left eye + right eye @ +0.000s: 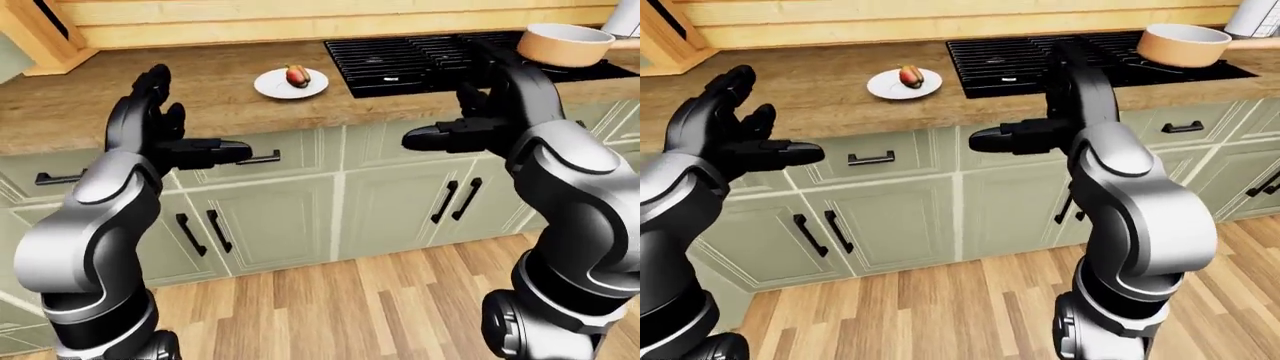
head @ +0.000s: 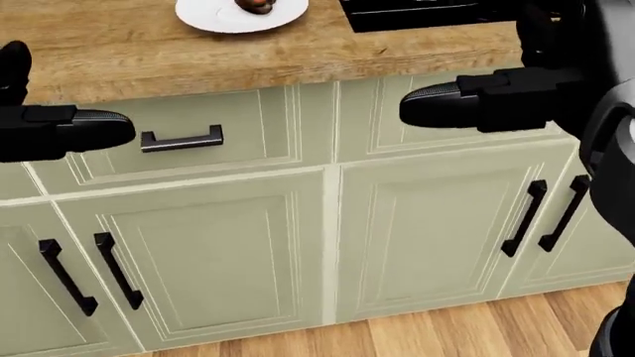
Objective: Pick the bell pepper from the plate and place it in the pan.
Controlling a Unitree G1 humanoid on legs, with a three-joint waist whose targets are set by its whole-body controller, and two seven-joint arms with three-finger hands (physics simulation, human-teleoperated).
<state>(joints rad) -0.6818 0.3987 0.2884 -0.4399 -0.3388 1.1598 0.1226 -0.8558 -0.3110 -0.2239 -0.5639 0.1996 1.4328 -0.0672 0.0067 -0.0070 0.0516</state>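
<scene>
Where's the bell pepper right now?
In the left-eye view, the red-and-green bell pepper sits on the white round plate on the wooden counter, just left of the black stovetop.

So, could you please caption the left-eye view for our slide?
Both hands, left hand and right hand, open before the counter; bell pepper on plate.
</scene>
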